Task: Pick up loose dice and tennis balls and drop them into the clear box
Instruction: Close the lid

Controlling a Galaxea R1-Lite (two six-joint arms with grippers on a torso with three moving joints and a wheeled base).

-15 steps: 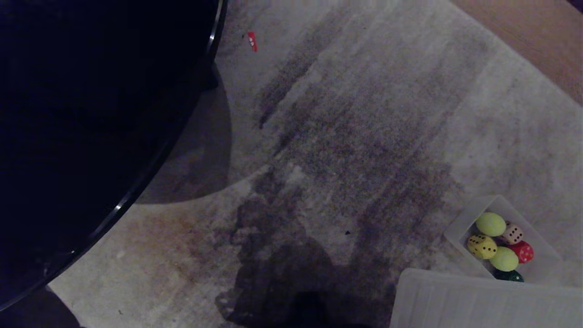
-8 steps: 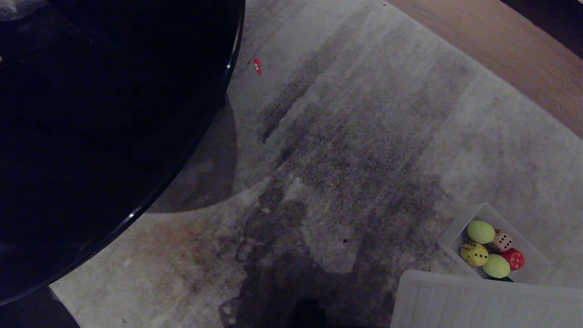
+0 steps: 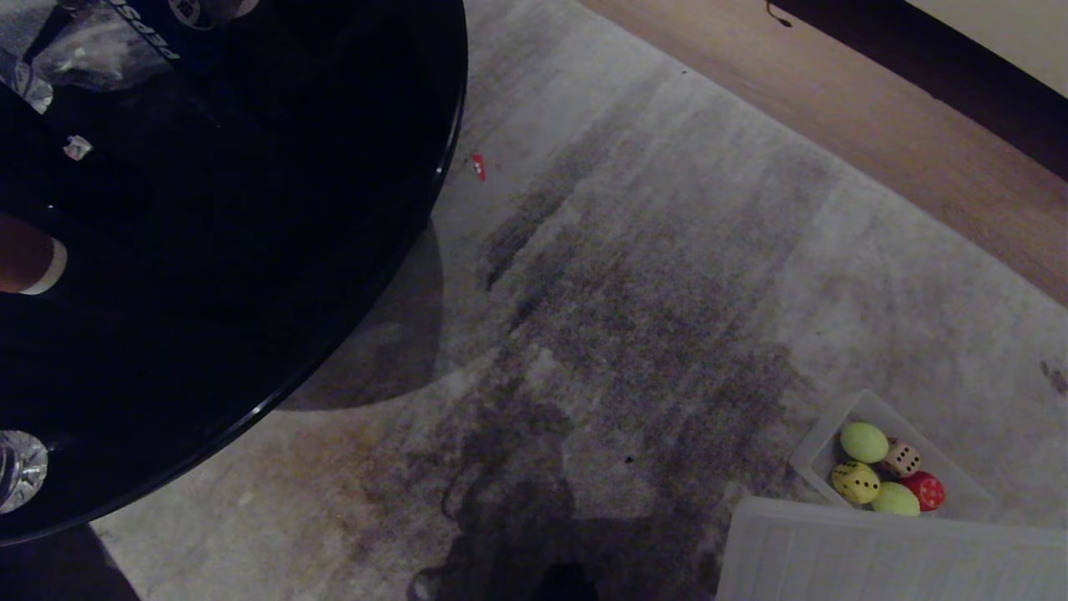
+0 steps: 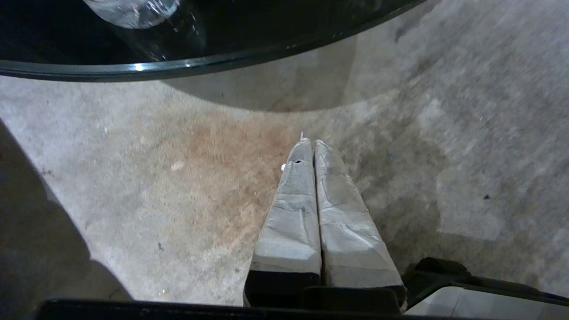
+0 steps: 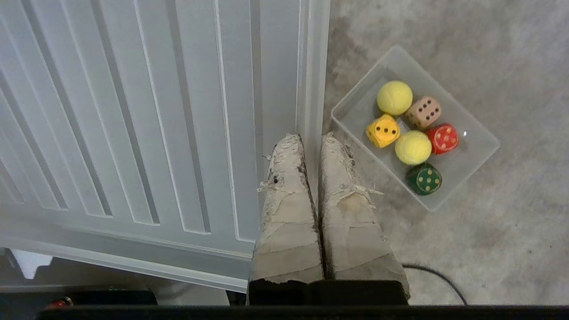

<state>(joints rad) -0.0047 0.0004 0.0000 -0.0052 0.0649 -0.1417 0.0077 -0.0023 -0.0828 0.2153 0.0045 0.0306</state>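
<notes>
The right gripper (image 5: 311, 138) hangs with its taped fingers (image 5: 289, 213) pressed together and nothing between them, above the edge of the ribbed lid (image 5: 133, 111) where it meets the carpet (image 5: 489, 231). Just past those fingertips sits the clear box (image 5: 482, 149), on the carpet and just beside the lid's long edge. Inside it lie two tennis balls: one tennis ball (image 5: 394, 98) toward the far end, the second tennis ball (image 5: 413, 147) in the middle. Around them are four dice: the yellow die (image 5: 382, 130) touching the middle ball, the tan die (image 5: 424, 111) beside the far ball, the red die (image 5: 442, 138) against the middle ball's other side, and the dark green die (image 5: 423, 179) nearest the gripper's end of the box.

Over on the other side, the left gripper (image 4: 311, 141) is closed too, fingers (image 4: 289, 213) flat against each other and empty, poised over a rust-stained patch of carpet. Ahead of it curves the rim of a black round table (image 4: 133, 69).

From the head view, neither arm shows. The box sits low on the right, the table fills the left, and a small red scrap (image 3: 478, 166) lies on the carpet near the table's edge. A strip of wood floor (image 3: 876, 117) borders the carpet at the far right.
</notes>
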